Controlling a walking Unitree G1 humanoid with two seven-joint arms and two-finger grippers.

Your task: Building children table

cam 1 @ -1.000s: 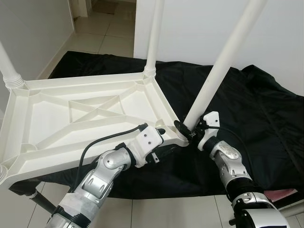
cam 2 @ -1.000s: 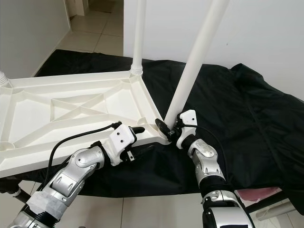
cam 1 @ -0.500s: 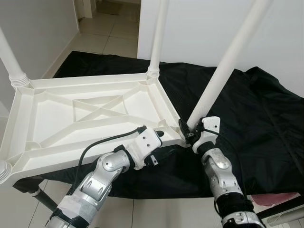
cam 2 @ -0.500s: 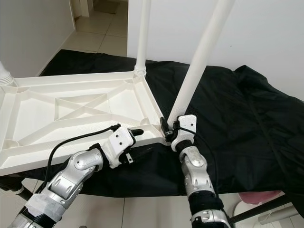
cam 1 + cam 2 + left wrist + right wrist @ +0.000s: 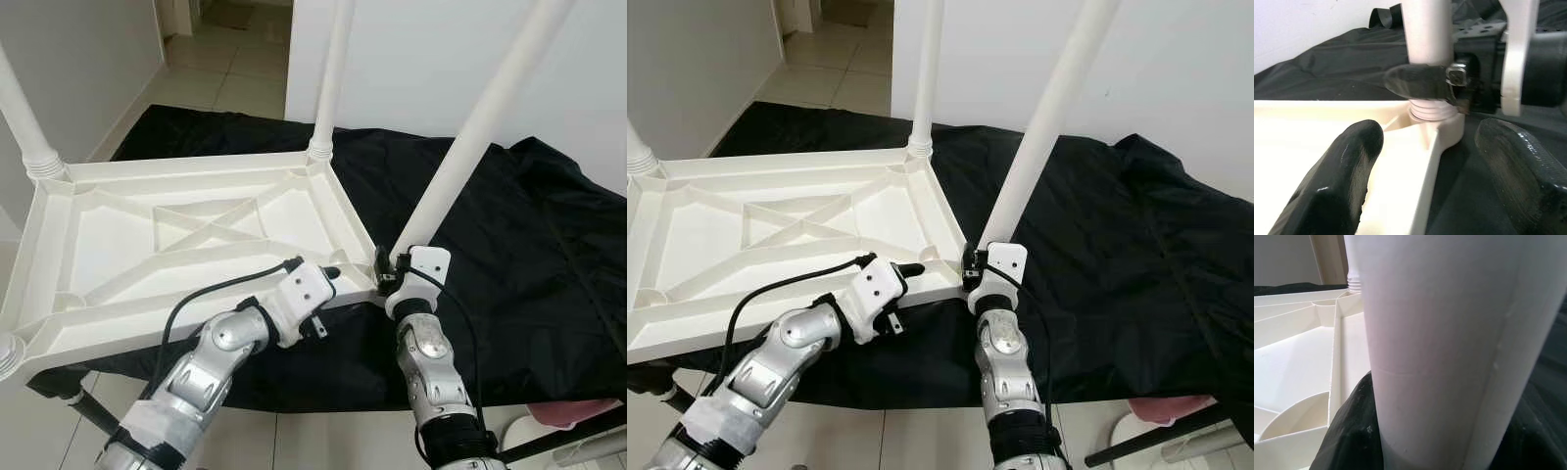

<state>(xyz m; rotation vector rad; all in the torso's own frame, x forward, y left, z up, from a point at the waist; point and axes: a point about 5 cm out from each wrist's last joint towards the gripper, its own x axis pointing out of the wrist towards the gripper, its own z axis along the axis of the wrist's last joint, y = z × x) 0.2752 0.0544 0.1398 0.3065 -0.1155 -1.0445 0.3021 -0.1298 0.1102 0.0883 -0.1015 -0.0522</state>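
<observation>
The white plastic table [image 5: 176, 235] lies upside down on a surface draped with black cloth [image 5: 529, 255], its ribbed underside facing up. Its near edge overhangs the cloth, above the tiled floor [image 5: 323, 441].

Four legs stand in corner sockets: a far leg [image 5: 331, 78], upright at the far corner; a left leg [image 5: 24, 117] at the robot's left; one at the near left corner, with only its foot in view; and a near leg [image 5: 470, 137] at the near right corner, leaning up and away to the robot's right.

The right pincer [image 5: 384, 274] is at the foot of the near leg, directly beside the corner socket. One black finger [image 5: 1420, 83] lies across the leg just above the threaded collar, where the leg enters the socket. In the right wrist view the leg [image 5: 1449, 357] sits close in front of the camera, with black finger surface on both sides of its base. The right pincer is closed around the near leg.

The left pincer [image 5: 328, 279] is at the table's near rim, just to the left of that same corner and close to the right pincer. In the left wrist view its two fingers [image 5: 1342, 176] are spread wide. One is above the inner face of the tabletop; the other is outside the rim, above the black cloth. The rim runs between them, and the fingers grip nothing.

A pink object [image 5: 578, 411] shows at the lower right, below the edge of the cloth.
</observation>
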